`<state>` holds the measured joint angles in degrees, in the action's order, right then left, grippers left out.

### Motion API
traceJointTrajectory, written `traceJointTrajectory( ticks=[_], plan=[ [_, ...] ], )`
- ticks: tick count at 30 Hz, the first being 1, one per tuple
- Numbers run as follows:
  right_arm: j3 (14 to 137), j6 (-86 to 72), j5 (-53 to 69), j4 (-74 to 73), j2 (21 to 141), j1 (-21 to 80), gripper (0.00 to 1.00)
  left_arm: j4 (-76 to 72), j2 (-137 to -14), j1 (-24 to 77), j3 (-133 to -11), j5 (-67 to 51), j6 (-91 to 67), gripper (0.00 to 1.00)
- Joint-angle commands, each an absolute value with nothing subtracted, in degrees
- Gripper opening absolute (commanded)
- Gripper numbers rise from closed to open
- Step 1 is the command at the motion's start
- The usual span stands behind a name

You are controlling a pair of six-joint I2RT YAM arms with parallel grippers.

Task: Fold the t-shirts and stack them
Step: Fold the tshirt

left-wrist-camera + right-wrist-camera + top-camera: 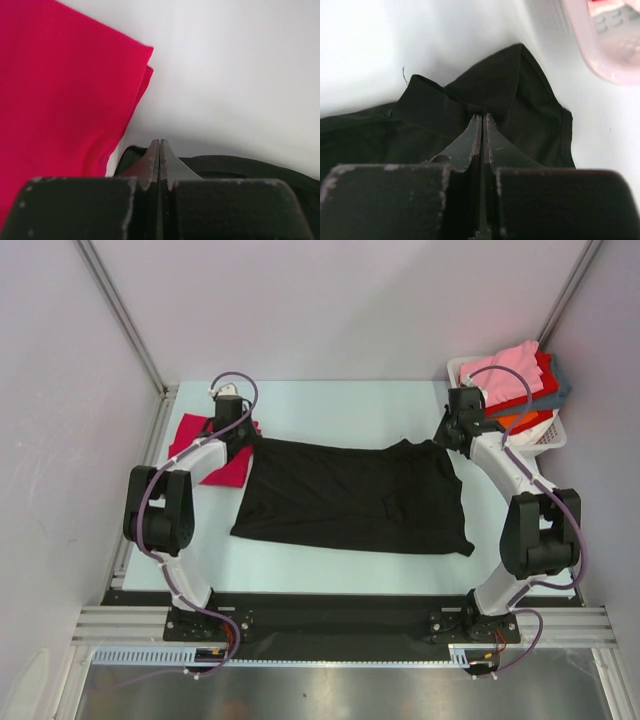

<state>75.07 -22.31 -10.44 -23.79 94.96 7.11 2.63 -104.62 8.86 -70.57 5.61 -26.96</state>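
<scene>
Basket: a white slatted basket [553, 436] stands at the far right corner of the table [330, 405], just behind the right arm's wrist. In the right wrist view its rim [600, 55] shows blurred at the upper right.
In the basket: 5 colours of cloth, heaped above the rim. A pink t-shirt [512, 372] lies on top, with a red t-shirt [541, 376] under it. A teal t-shirt [563, 381] sticks out on the far right side. An orange t-shirt [522, 421] sits above white cloth, toward the near side.
Black t-shirt: the black t-shirt [355, 495] lies spread across the middle of the table, between the 2 arms. Its far edge runs from one gripper to the other, and its near edge is flat and a little skewed.
Magenta-red t-shirt: the magenta-red t-shirt [203, 447] lies folded on the table at the far left. It is partly under the left arm and just beside the black one's far left corner. The left wrist view shows its layered folded edge [65, 100].
Left gripper: the left gripper [159, 146] has its jaws pressed together. Black cloth is bunched right at the tips, so it seems to pinch that far left corner. From above it sits over that corner [243, 436].
Right gripper: the right gripper [480, 120] has its jaws pressed together on a small tuck of black cloth beside the collar. From above it sits at the shirt's far right corner [446, 437], close to the basket.
</scene>
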Motion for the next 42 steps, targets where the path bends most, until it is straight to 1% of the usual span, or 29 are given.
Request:
traceJointTrajectory(
  ticks=[1, 6, 17, 29, 38, 42],
  plan=[
    [73.0, -22.9, -14.6, -21.6, 89.5, 8.5, 0.0, -1.7, -100.1, 8.6, -67.5, 6.0, -27.9, 0.0],
    [69.4, -22.9, -16.2, -21.5, 85.4, 9.3, 0.0, -3.6, -97.1, 8.9, -63.5, 6.0, -28.0, 0.0],
    [62.1, -23.9, -17.1, -21.3, 77.3, 10.5, 0.0, -4.9, -94.5, 10.3, -59.8, 5.7, -27.2, 0.0],
    [55.6, -24.3, -17.0, -21.4, 70.1, 11.8, 0.0, -4.2, -88.5, 10.3, -54.2, 8.7, -27.6, 0.0],
    [51.5, -26.2, -19.9, -22.7, 67.2, 14.8, 0.0, -3.0, -86.5, 10.3, -51.2, 8.5, -28.0, 0.0],
    [47.6, -28.8, -24.1, -22.9, 63.5, 17.1, 0.01, -3.9, -85.6, 10.3, -47.6, 6.1, -30.3, 0.01]
  ],
)
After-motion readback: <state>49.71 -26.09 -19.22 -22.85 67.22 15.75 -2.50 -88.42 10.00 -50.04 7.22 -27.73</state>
